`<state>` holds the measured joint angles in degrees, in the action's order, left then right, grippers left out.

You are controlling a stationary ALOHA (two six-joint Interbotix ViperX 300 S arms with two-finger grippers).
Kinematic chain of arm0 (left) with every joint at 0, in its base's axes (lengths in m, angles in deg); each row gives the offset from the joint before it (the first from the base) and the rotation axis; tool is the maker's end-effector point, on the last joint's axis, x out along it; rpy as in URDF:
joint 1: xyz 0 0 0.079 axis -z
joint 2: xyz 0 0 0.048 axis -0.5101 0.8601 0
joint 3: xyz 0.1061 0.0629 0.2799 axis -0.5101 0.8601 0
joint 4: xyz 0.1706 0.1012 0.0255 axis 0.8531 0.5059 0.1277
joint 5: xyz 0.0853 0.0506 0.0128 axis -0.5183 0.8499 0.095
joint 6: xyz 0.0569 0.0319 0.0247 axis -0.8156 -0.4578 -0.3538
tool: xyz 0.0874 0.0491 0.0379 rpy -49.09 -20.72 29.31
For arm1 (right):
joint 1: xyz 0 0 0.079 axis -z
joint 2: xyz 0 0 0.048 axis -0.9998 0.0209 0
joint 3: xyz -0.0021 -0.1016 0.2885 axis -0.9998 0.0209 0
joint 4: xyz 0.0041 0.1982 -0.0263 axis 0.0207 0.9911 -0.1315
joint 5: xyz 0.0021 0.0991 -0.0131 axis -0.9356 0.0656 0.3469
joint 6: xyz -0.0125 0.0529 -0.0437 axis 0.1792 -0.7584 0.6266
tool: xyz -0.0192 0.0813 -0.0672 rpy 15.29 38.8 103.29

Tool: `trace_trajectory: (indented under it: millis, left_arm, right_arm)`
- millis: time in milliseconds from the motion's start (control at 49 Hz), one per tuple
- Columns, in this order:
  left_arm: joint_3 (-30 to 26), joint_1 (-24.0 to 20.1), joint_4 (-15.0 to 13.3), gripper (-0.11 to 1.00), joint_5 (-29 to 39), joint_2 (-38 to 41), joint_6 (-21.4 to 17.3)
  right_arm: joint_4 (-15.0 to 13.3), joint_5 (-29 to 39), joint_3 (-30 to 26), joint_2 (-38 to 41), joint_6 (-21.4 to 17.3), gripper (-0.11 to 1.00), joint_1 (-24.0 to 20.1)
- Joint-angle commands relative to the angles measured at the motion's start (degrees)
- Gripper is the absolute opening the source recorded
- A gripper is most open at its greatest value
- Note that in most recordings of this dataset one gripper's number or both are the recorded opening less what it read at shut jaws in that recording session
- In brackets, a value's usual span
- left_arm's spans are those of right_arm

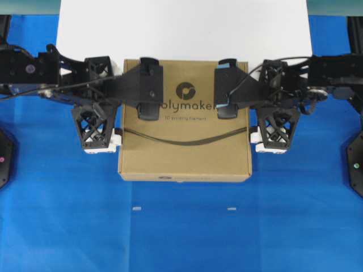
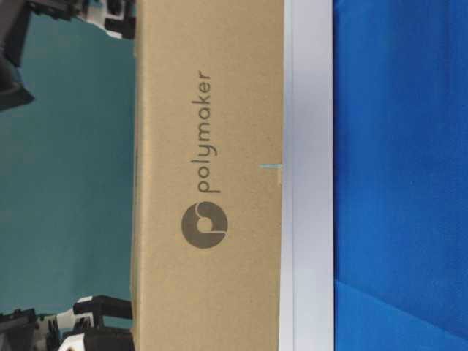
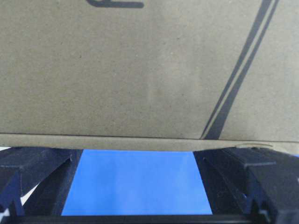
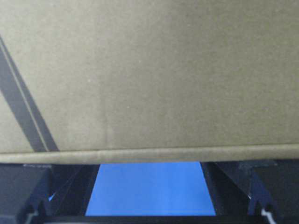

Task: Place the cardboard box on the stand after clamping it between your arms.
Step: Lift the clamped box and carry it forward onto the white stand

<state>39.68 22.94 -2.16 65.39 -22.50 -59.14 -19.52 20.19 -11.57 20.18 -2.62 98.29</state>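
Seen from overhead: cardboard box [image 1: 185,141] squeezed between left gripper [image 1: 97,101] and right gripper [image 1: 278,102], both spread wide, far edge overlapping the stand [image 1: 181,25]. Shown only at table level: printed box side against the stand's rim. From both wrists, merely cardboard above blue cloth [image 3: 138,179].

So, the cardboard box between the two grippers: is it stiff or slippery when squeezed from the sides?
The cardboard box is probably fairly stiff: its edges look straight with the left gripper and the right gripper at its sides. Its smooth walls may slip, since the open grippers only press, not pinch. Flat and wide, it seems unlikely to tip on the stand.
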Motion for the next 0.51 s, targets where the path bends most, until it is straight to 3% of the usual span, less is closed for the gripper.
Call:
trace_trajectory:
  millis: [0,490]
  left_arm:
    - [-5.4,-1.8,-0.3,0.88,-8.0,0.1,-0.1]
    - [-7.3,-11.7,-0.3,0.88,-10.3,4.0,-9.8]
  right_arm:
    - [0.4,-4.3,-6.2,0.3,0.6,1.00,0.3]
    - [1.1,-5.9,-9.8,4.6,10.7,0.99,9.1]
